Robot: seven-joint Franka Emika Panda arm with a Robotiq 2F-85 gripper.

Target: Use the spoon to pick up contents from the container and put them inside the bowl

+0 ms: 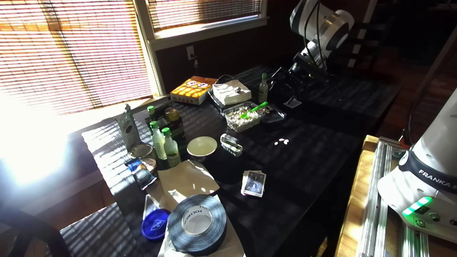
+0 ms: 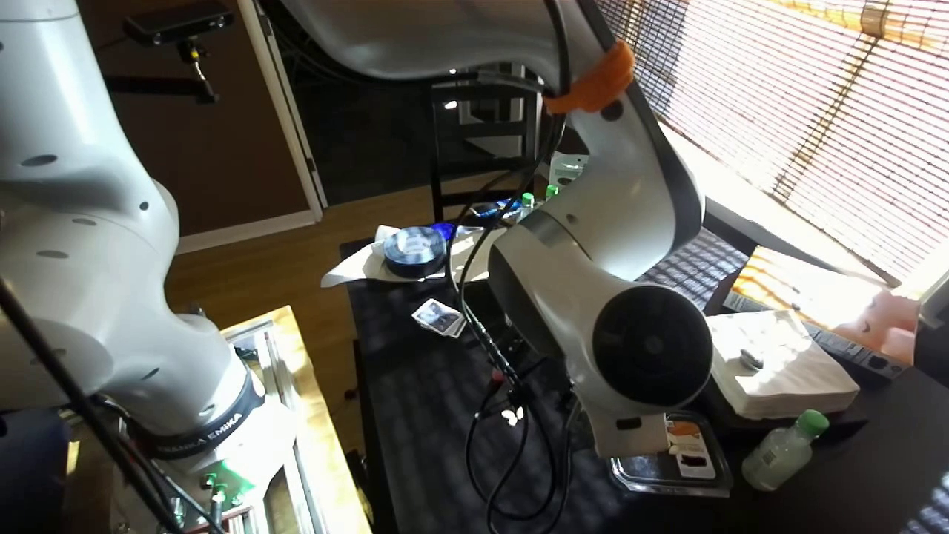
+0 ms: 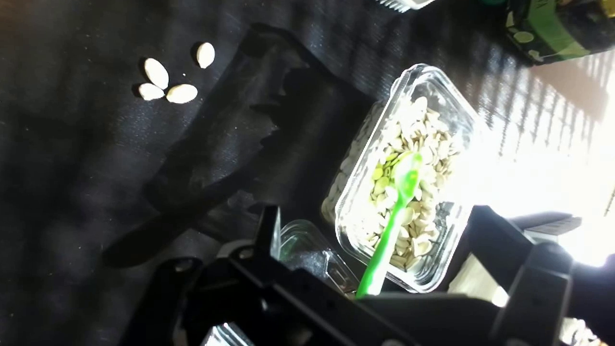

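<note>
Resting among seeds point(image 3: 425, 132), the green spoon point(image 3: 390, 233) leans over the rim of the clear tub point(image 3: 435, 89) on the dark table point(image 1: 303, 157); outward from it we see the pale bowl point(image 1: 202, 145) just beside green-capped bottles point(image 1: 172, 150), then playing cards point(image 1: 254, 184) and a tape roll point(image 1: 194, 243) lettered "POLYKE". We read "FRANKA" on the robot's base point(image 1: 405, 189); bent over the table, the arm point(image 2: 571, 285) hides the tub in an exterior view, and its gripper point(image 3: 379, 218) stands released, jaws spread wide.

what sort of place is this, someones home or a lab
Probably a home, perhaps its dining area: the window blinds, a slat-backed chair and a long dark table suggest it.
</note>
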